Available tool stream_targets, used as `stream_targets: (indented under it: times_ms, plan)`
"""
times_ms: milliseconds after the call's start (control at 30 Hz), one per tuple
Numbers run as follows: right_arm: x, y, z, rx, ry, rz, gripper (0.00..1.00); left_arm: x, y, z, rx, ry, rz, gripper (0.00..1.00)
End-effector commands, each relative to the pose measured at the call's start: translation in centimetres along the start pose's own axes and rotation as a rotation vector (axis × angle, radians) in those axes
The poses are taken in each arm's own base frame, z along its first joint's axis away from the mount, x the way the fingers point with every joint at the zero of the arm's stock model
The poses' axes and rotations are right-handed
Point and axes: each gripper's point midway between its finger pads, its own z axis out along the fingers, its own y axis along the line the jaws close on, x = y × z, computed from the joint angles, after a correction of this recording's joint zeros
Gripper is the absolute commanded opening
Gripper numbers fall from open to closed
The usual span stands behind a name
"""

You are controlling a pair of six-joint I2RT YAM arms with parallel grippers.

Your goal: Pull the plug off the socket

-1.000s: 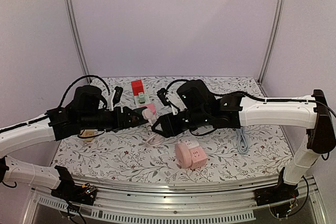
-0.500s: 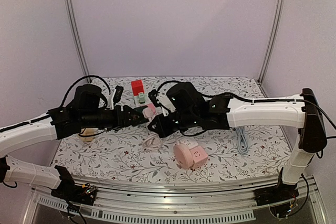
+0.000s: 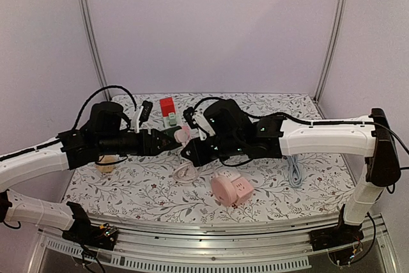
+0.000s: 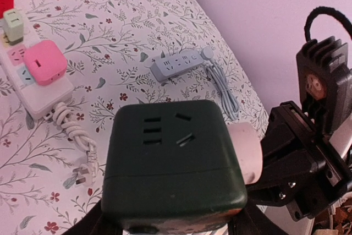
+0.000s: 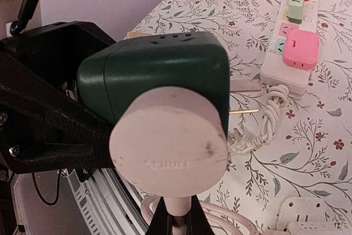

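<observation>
plug (image 5: 168, 152), pink and round, sits seated in 1 face of the dark green socket cube (image 5: 159, 70) that the left gripper (image 3: 163, 140) grasps in mid-air, and the right gripper (image 5: 176, 218) is clenched on its neck, so its prong axis points into the cube toward the left arm.

Soft even light, faint shadows
</observation>
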Motion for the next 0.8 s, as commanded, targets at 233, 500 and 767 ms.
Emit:
stream_targets:
  times_ms: [233, 500, 767]
  plan:
    - [-1.7, -2.9, -1.6, 0.091, -0.071, 0.056, 0.00, 0.0, 1.7, -0.5, -0.064, -0.020, -0.104, 0.15]
    - [2.4, -5.4, 1.8, 0.158, 0.024, 0.084, 0.00, -1.9, -2.0, -1.0, 0.131, -0.058, -0.197, 0.15]
    - [3.3, -6.2, 2.8, 0.188, 0.043, 0.086, 0.00, -2.8, -2.9, -1.8, 0.181, -0.085, -0.214, 0.15]
